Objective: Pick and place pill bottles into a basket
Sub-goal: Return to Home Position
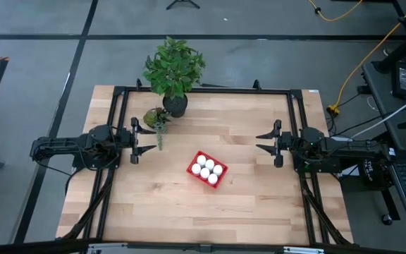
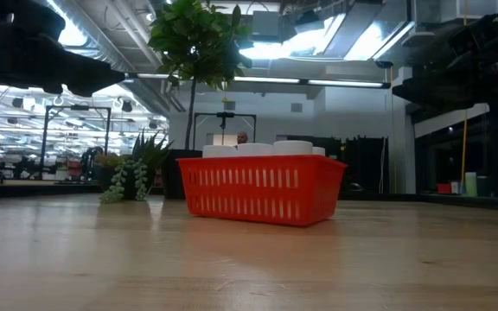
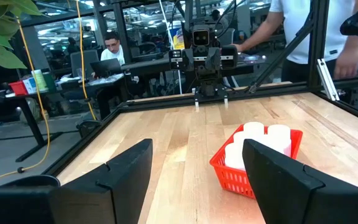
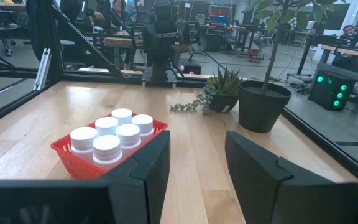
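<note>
Basically, all six pill bottles [image 4: 118,138] are sitting in the basket [image 2: 262,190], and with the left gripper [image 1: 149,139] and right gripper [image 1: 261,142] both hanging spread and empty, I'm guessing only homing remains.

Table [image 1: 259,204]: pale wood, butcher-block strips, smooth, faint satin sheen.
Basket [image 2: 258,192] at table middle: bright red plastic, slotted mesh walls, slightly glossy.
Pill bottles [image 4: 107,147] inside basket: white plastic, smooth caps, matt.
Plant pot [image 4: 263,106] beyond basket: black, smooth, matt, apparently plastic.
Frame [image 1: 210,89] around the table: black metal bars, matt.
Left gripper [image 3: 196,149], right gripper [image 4: 196,140], either side of basket: dark matt fingers, flat-faced, plastic-looking.
</note>
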